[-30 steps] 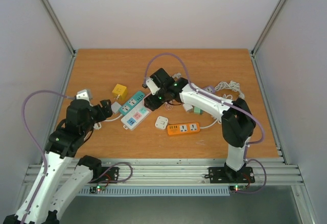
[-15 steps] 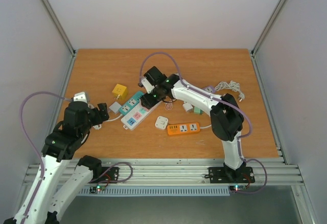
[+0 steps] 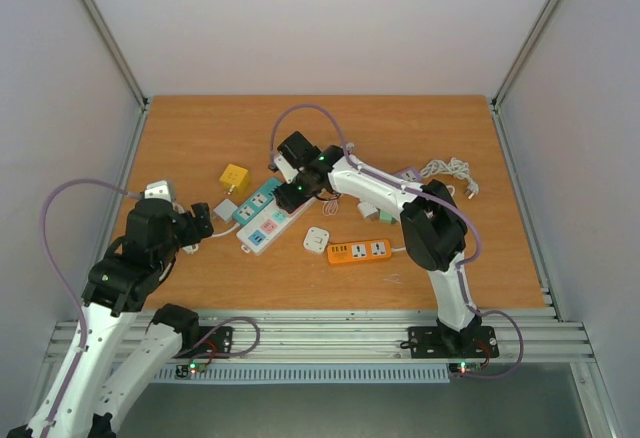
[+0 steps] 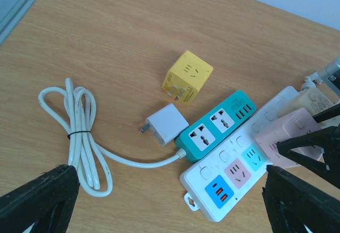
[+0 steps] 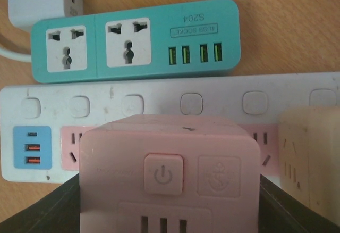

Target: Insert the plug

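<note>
The pink cube plug [image 5: 170,180] is a matte, round-cornered plastic block. Its top face carries a square power button, an embossed anchor badge and a row of slots. It sits over the white power strip [image 5: 218,92], covering part of that strip's pink socket row. Whether its prongs are seated cannot be told. The right tool [image 3: 295,193] is clenched on the pink cube plug, one dark finger against each side.

The white power strip is long and flat, slightly scuffed, with a line of rounded square buttons and a blue panel of orange ports at its left end. A cream cube [image 5: 311,158] stands on it just right of the pink one. Just beyond it, and parallel, lies a teal strip [image 5: 133,39] with two universal sockets and four green ports.

A white charger block [image 4: 166,124] rests at the teal strip's end, and a yellow cube adapter [image 4: 187,77] lies farther off. A bundled white cable [image 4: 79,132] loops to the left.

The left tool [image 3: 203,220] is released, jaws wide with nothing between them, above the wood-grain desk [image 3: 420,128]. An orange strip [image 3: 359,251] lies nearer, to the right.
</note>
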{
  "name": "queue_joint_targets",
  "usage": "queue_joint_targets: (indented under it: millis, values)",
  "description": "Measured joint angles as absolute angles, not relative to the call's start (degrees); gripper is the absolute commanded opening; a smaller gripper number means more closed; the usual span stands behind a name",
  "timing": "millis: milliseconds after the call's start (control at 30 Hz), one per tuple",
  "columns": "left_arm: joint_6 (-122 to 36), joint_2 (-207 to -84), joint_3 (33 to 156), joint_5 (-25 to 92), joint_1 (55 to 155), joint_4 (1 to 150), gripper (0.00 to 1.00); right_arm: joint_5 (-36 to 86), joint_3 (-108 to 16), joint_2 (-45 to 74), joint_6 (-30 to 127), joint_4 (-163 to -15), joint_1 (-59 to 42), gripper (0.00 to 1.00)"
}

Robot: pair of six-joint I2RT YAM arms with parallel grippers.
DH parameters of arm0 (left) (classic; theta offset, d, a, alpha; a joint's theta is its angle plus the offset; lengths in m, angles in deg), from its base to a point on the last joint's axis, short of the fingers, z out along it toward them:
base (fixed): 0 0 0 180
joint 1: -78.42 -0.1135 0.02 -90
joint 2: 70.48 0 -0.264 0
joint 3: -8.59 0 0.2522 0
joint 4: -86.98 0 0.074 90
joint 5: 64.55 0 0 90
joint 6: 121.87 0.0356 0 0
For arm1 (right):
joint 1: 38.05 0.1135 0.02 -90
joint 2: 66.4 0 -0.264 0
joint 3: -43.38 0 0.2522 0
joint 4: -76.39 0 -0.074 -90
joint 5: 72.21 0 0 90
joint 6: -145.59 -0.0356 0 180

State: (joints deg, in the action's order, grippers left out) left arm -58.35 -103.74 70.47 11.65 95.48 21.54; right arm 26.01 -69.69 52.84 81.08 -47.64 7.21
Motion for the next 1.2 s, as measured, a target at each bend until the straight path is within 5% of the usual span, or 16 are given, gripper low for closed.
queue_joint_targets:
  millis: [1200]
  values:
    - [-58.4, -104.2, 70.4, 11.5, 95.5, 21.5, 0.95, 24.2, -72.1, 54.7, 81.7, -46.8, 6.5, 0.41]
